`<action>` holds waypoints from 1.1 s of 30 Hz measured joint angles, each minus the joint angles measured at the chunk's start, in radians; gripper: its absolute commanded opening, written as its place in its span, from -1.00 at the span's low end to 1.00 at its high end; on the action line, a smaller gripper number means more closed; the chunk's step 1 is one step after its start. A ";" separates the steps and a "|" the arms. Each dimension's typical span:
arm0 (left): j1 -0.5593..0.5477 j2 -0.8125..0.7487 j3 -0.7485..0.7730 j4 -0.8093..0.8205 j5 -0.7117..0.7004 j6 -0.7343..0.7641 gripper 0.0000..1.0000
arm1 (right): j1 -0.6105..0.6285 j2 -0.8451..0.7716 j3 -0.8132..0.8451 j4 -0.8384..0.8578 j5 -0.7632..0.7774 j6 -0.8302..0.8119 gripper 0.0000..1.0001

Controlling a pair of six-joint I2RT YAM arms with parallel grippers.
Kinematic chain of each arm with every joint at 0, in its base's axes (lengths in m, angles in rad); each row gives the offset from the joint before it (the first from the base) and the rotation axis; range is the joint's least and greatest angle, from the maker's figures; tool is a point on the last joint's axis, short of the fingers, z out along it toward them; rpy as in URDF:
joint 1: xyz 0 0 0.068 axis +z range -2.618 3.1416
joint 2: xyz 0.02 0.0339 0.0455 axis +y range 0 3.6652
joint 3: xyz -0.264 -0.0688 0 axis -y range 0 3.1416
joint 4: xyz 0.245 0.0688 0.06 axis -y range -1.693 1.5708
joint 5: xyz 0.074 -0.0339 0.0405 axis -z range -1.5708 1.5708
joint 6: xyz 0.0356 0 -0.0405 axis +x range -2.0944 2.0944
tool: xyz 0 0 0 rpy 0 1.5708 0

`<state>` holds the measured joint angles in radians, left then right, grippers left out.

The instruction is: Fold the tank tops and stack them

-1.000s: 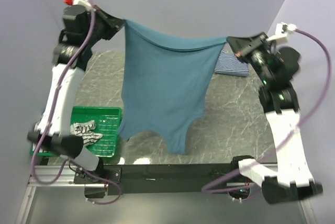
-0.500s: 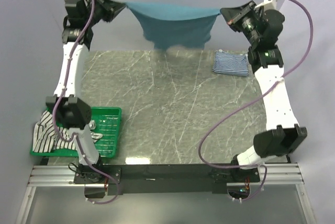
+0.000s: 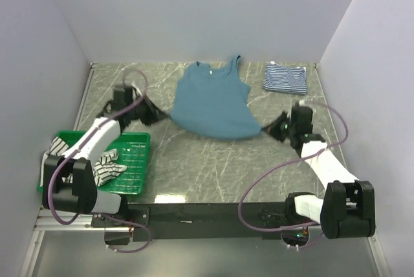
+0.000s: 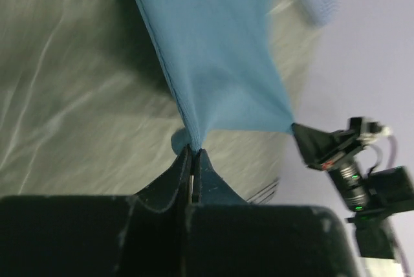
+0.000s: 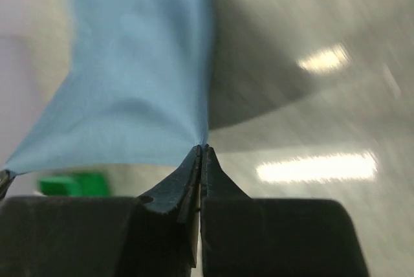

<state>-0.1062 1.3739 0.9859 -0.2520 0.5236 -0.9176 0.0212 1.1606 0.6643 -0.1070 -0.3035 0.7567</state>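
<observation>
Teal tank top (image 3: 212,102) lies spread mid-counter (image 3: 213,167) toward 12 o'clock, straps at the far end, hem corners lifted. Left jaws are clenched on the corner at 9 o'clock, right jaws on the one at 3. Navy-striped tank top (image 3: 285,78) sits folded at 1 o'clock; b/w striped tank top (image 3: 103,164) in the green basket (image 3: 136,141) at 8. Risk, imo: an uneven release or extra tug toward 6 drags the cloth — hem bunches, fold goes crooked.

The teal tank top (image 3: 213,102), held high before, now drapes low over the table (image 3: 213,167).
</observation>
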 measured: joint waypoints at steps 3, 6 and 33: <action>-0.067 -0.012 -0.148 -0.030 -0.028 0.021 -0.99 | -0.003 -0.038 -0.122 -0.076 0.000 -0.004 -1.00; -0.143 -0.039 -0.243 -0.075 -0.053 0.024 -0.99 | -0.008 -0.098 -0.180 -0.130 -0.001 -0.011 -1.00; -0.337 -0.136 0.052 -0.262 -0.344 0.010 -0.99 | -0.251 -0.266 0.196 -0.410 -0.078 -0.066 -1.00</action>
<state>-0.4435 1.2377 1.0378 -0.5140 0.1791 -0.9081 -0.2302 0.8944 0.8608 -0.5167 -0.3817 0.6903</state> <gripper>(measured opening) 0.022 0.008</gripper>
